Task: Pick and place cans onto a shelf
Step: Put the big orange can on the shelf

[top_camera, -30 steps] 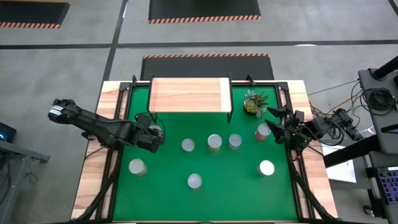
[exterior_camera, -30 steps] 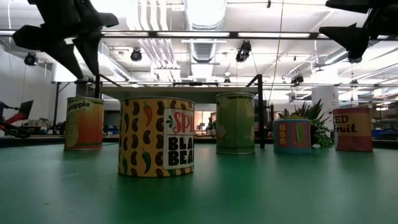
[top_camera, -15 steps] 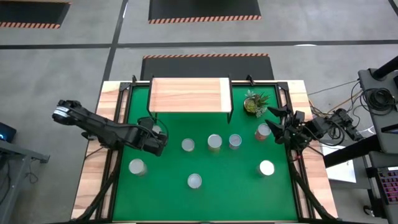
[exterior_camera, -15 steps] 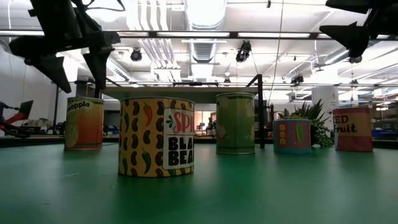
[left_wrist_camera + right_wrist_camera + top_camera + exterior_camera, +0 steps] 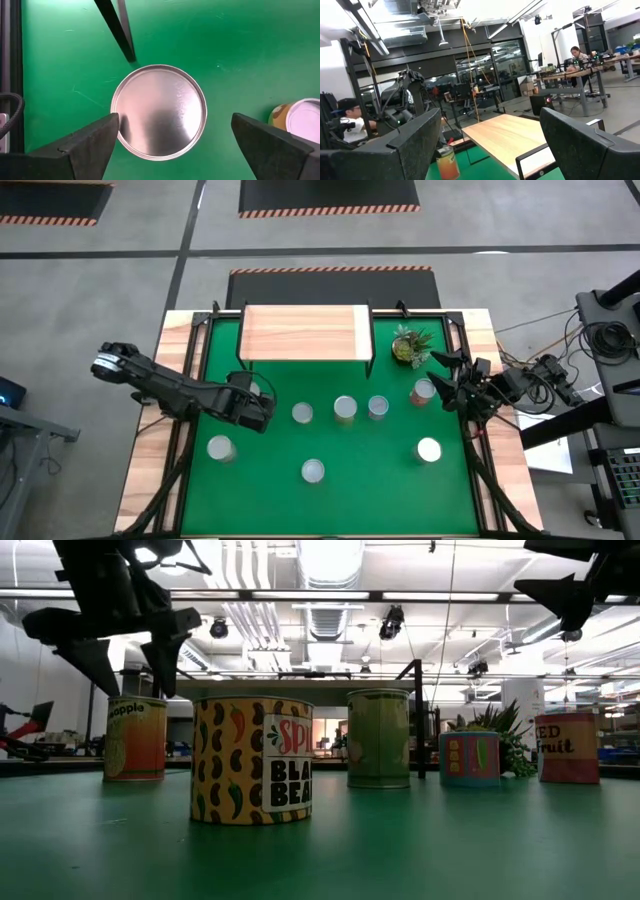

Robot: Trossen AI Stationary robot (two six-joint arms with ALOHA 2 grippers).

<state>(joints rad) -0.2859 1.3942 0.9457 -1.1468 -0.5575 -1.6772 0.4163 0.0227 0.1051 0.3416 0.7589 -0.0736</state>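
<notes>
The left gripper's [image 5: 170,145] fingers [image 5: 87,147] stand spread wide, one on each side of a silver-topped can [image 5: 158,112] directly below them — clear of its rim — while the right gripper [image 5: 447,385], fingers likewise spread, hangs beside the red-labelled can [image 5: 423,392].

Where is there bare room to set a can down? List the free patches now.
The shelf top is bare. The table is open between the front cans and near edge. Crowded: the middle row, the plant corner, and under the left gripper.
</notes>
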